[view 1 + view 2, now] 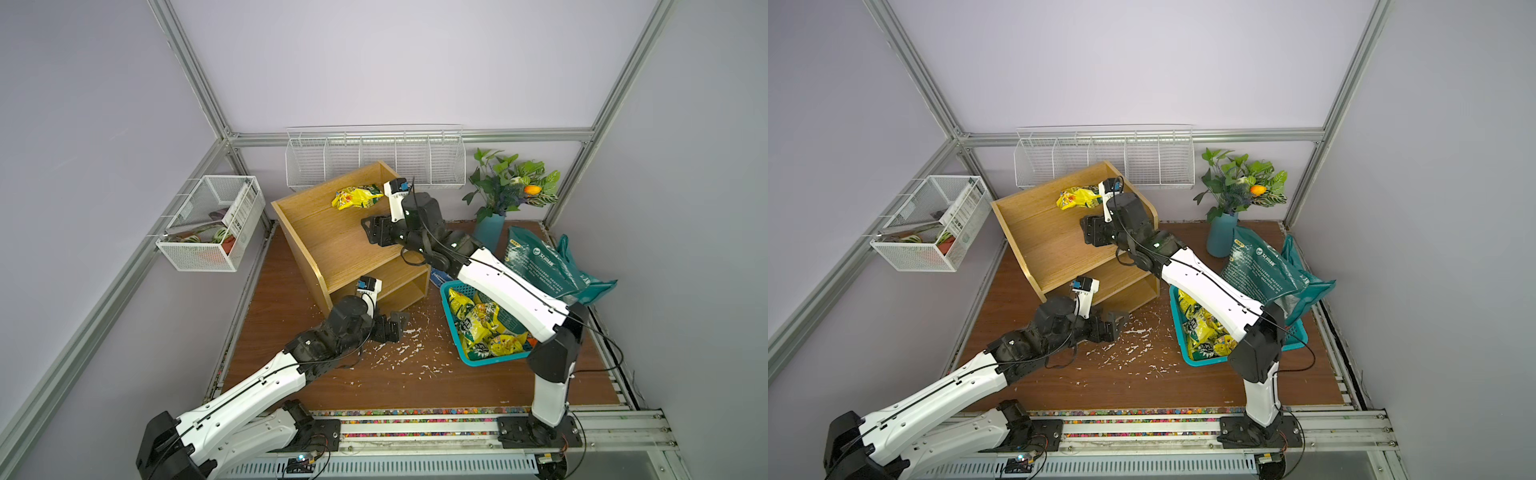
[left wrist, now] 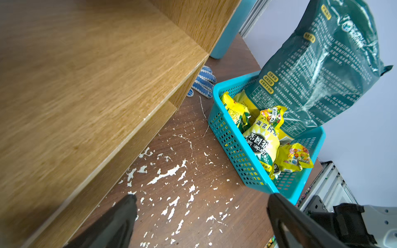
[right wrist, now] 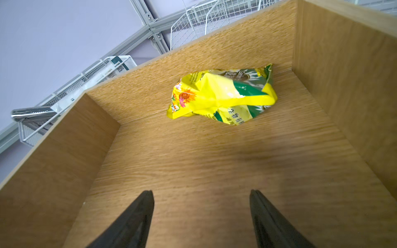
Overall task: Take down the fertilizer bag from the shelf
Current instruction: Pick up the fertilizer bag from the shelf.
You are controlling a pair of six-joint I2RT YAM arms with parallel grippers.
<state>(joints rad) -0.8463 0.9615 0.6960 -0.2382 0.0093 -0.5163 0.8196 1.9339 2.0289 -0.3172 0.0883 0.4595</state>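
Jaws spread and empty, right pincer (image 3: 201,191) faces the yellow bag (image 3: 221,94) on the shelf (image 1: 324,245), apparently lined up to pinch it; left pincer (image 2: 203,195) idles, spread.

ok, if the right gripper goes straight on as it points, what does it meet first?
Probably the yellow bag on the top tier of the shelf, ahead of the open right gripper. Depth is unclear; the tips could graze the wood first.

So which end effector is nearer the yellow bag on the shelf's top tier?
Right. The right end effector is open over the same tier of the shelf, short of the yellow bag. The left end effector is down by the bottom tier, near the table.
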